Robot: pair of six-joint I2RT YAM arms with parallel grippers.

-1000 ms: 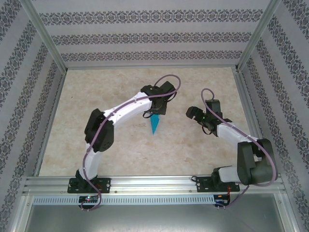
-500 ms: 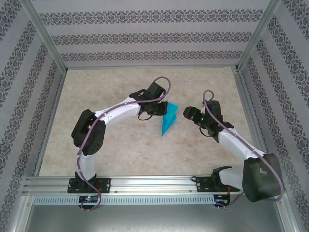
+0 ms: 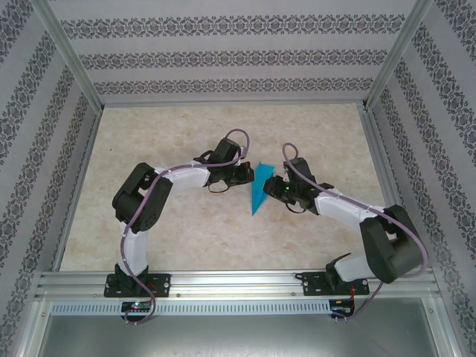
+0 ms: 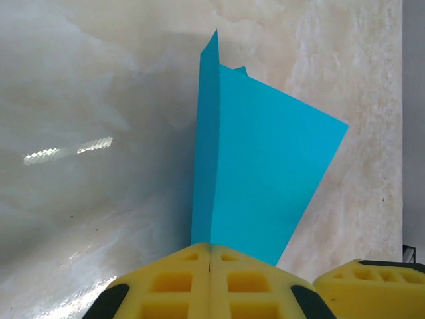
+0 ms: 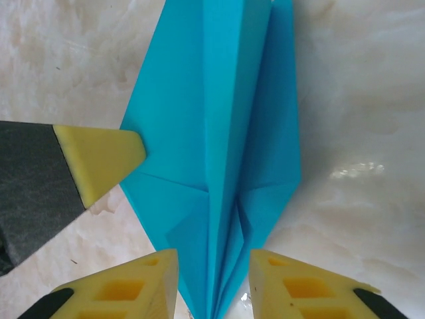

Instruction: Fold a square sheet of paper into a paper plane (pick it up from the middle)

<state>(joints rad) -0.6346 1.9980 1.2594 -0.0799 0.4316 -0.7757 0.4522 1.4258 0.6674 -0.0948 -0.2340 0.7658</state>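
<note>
- Presently, the paper plane (image 3: pixel 260 190) is held over the middle of the table (image 3: pixel 163 134), clamped at one edge by the left gripper (image 4: pixel 210 256), seemingly to steady it.
- Its central fold is straddled by the right gripper (image 5: pixel 214 282), jaws apart, nothing pinched yet.

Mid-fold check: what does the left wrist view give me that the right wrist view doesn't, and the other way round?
Left wrist: the left gripper is shut on the paper plane, with a narrow flap beside a wider panel running away from the fingers. Right wrist: the plane's layered folds meet at a centre ridge. The right gripper is open, one finger on either side of that ridge, and the left gripper's pad sits at the wing's edge. Both: the teal plane over the marbled tabletop.
</note>
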